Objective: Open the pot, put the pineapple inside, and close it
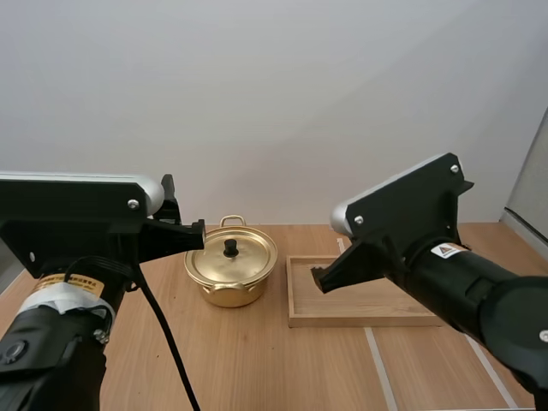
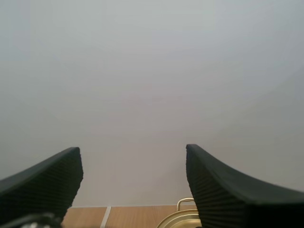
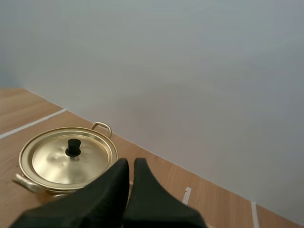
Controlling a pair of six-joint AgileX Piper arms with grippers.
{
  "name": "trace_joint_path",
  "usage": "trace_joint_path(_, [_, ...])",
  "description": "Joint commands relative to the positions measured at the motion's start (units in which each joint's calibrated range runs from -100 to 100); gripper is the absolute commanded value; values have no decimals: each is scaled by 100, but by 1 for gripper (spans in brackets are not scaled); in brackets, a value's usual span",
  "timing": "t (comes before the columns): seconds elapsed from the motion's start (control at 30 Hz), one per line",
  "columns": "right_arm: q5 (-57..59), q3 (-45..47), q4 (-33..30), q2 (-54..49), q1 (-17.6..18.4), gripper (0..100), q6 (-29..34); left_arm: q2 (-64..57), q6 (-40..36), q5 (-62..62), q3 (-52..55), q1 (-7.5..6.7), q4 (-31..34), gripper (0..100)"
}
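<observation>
one pot (image 1: pixel 229 288) stands mid-table (image 1: pixel 257 360), its one lid (image 1: pixel 242 258) on and one black knob (image 1: pixel 230 248) upright. one tray (image 1: pixel 360 321) lies just right of it, apart. two grippers: the left gripper (image 1: pixel 193 235), fingers spread, overlaps the pot's left rim; the right gripper (image 1: pixel 318 278), fingers pressed together, hangs over the tray's left end.

The high view looks forward and down over the table (image 1: pixel 257 368). The wrist views face the wall (image 1: pixel 274 103), low, from about 7 and 5 o'clock of the pot (image 1: pixel 231 272), which all share.
</observation>
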Motion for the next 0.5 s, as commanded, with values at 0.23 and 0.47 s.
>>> trace_joint_path(0.23, [-1409,1444,440,-1657,42,9,-717,-20,-333,554,365,-484,635,100])
trace_joint_path(0.47, [-1596,2384,450,-1741,8,9,-391,-313,-500,15,1586,-484,854,100])
